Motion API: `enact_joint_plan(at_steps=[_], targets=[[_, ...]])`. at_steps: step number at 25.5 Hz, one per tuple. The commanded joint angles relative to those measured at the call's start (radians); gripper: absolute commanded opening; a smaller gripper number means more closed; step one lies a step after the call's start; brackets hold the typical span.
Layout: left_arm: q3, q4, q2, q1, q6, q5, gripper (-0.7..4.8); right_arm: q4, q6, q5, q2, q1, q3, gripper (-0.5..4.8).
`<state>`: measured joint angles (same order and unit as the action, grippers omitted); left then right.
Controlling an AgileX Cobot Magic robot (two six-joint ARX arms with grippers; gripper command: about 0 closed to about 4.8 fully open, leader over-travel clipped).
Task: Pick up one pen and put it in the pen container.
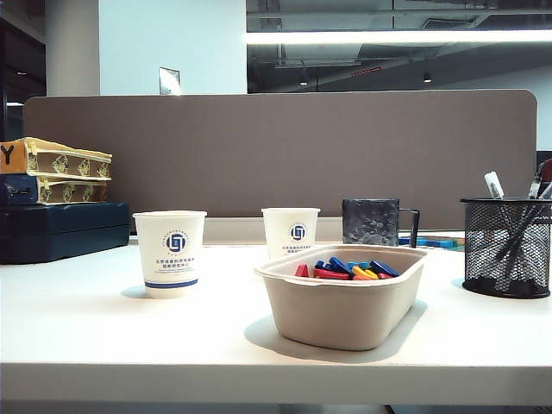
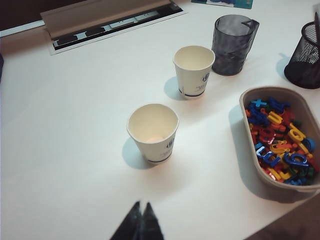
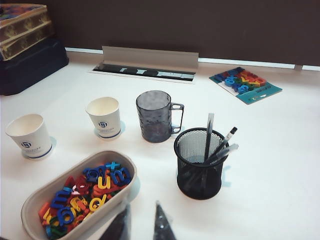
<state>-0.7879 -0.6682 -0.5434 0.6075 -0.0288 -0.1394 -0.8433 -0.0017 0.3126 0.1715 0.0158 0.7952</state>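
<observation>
The pen container [image 1: 506, 247] is a black wire-mesh cup at the table's right end, also seen as the mesh cup [image 3: 199, 162] and, partly cut off, as the mesh cup [image 2: 306, 57]. Three pens stand in it, leaning on its rim. One pen [image 1: 493, 185] shows a white-grey end; in the right wrist view a pen [image 3: 226, 141] with a dark tip leans outward. My left gripper [image 2: 142, 204] is nearly shut and empty above bare table, short of the nearer paper cup. My right gripper [image 3: 142, 209] is nearly shut and empty, between the tray and the mesh cup. Neither arm shows in the exterior view.
Two white paper cups [image 1: 170, 253] [image 1: 290, 231] and a dark textured mug [image 1: 373, 222] stand mid-table. A beige oblong tray [image 1: 345, 315] holds coloured letters. Stacked boxes [image 1: 53, 198] sit far left, a brown divider [image 1: 276, 147] behind, a letter board [image 3: 245, 84] far right.
</observation>
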Motion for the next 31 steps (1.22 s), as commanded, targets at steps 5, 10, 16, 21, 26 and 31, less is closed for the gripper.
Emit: enact_joint_plan(at_steps=[5,10,16,21,26,31], targets=[[0.053,-0.053,0.109,-0.002,0.030,-0.042,-0.06,-0.042,0.002,-0.004,-0.046,0.002,-0.063,0.62],[0.059,-0.068,0.144,-0.002,0.048,-0.066,-0.06,-0.002,0.002,-0.080,-0.055,0.002,-0.128,0.62],[0.150,-0.047,0.273,-0.002,0.092,-0.093,-0.06,0.064,0.002,-0.196,-0.092,0.002,-0.163,0.52],[0.217,-0.017,0.380,-0.002,0.124,-0.112,-0.06,0.114,0.002,-0.210,-0.093,0.002,-0.167,0.52],[0.251,0.064,0.425,-0.002,0.123,-0.182,-0.05,0.218,0.002,-0.210,-0.093,0.003,-0.215,0.52],[0.290,0.142,0.425,-0.002,0.123,-0.182,-0.06,0.311,0.061,-0.206,-0.093,0.002,-0.291,0.52]])
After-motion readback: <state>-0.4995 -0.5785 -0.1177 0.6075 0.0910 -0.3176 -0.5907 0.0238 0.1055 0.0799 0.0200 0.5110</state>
